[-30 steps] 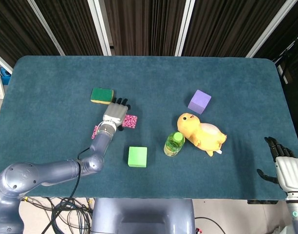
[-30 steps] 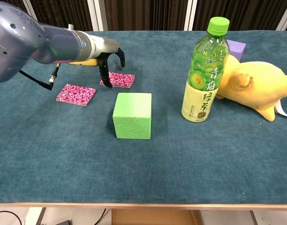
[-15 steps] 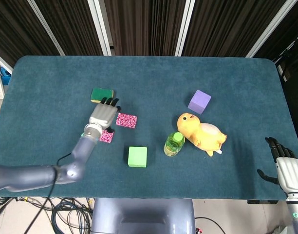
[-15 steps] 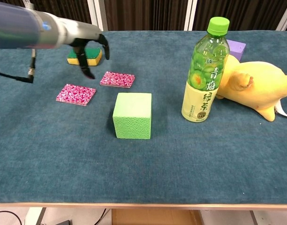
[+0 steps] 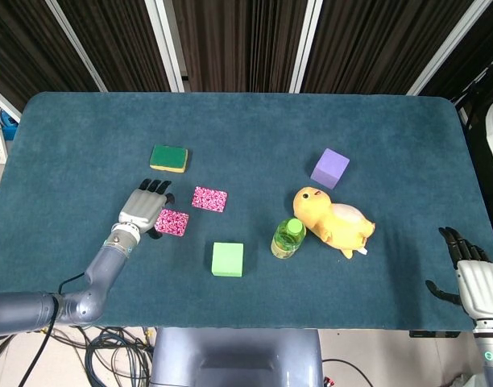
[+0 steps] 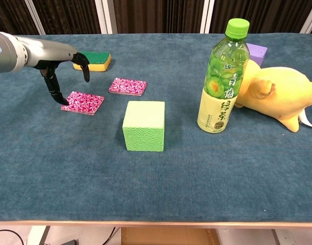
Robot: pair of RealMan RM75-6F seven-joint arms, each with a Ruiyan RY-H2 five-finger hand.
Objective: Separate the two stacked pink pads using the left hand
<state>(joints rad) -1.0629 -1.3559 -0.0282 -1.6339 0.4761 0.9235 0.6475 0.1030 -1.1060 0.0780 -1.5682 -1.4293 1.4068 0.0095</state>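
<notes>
On tabletop (image 5: 85,129), left-centre: two pink pads lie flat & apart, not stacked. Near pad (image 5: 171,222) sits just left/front of far pad (image 5: 209,198); small gap of cloth betw. them. Left hand (image 5: 142,208) hangs just left of near pad, fingers (image 6: 58,92) spread & pointing down, holding nothing; in chest view one fingertip looks at pad's left edge, contact can't tell. Green-yellow sponge (image 5: 168,158) behind the hand. Green cube (image 5: 227,259) in front-right of pads. Green tea bottle (image 5: 287,237) upright, right of cube, w/ yellow plush duck (image 5: 335,222) lying on its side just beside it. Purple cube (image 5: 329,168) behind duck. Right hand (image 5: 472,278) at far right tabletop edge, well apart, fingers extended, empty.
</notes>
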